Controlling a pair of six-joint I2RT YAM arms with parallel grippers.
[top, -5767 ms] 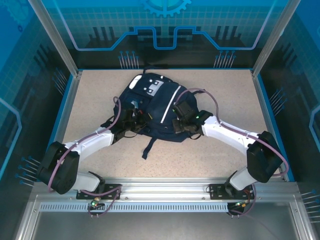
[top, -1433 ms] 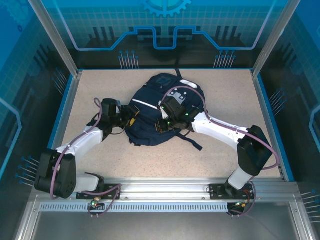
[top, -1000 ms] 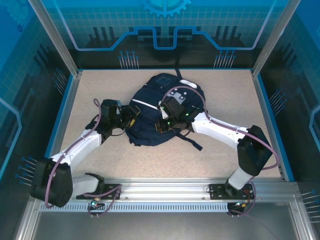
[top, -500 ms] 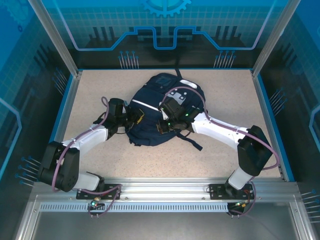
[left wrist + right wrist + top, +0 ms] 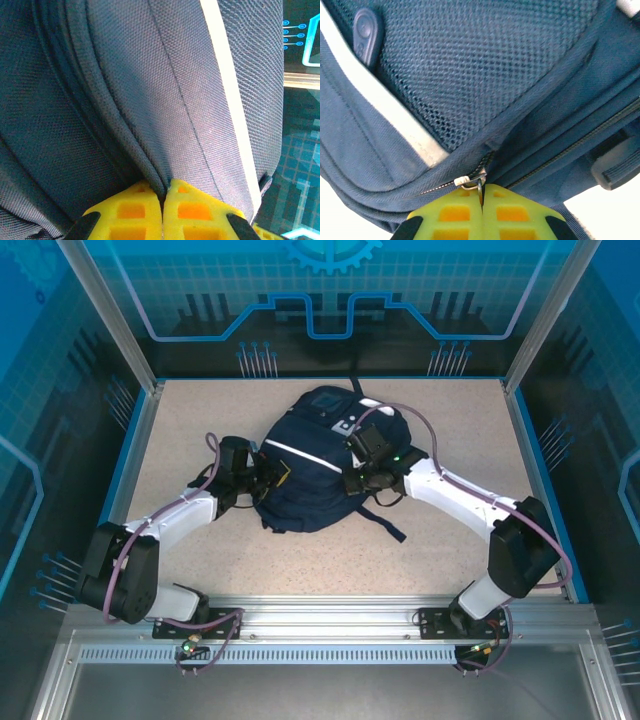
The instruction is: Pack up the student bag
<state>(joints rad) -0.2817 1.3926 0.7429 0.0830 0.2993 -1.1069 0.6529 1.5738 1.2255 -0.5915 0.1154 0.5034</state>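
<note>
A speckled beige table (image 5: 450, 430) inside a blue-lit, aluminium-framed enclosure carries the student bag (image 5: 310, 480). The bag lies near the middle, a little toward the far side, with its white reflective stripe (image 5: 226, 90) crossing the front. The left gripper (image 5: 163, 187) is clamped tight on a ridge of navy fabric at the bag's left flank, probably to anchor it against a pull. The right gripper (image 5: 481, 192) is pinched closed on the metal zipper pull (image 5: 471, 182) below the mesh panel (image 5: 485, 75). From this close it is hard to tell which compartment the zipper serves. One side braced, the other holding the slider: the zipper is already being drawn.
</note>
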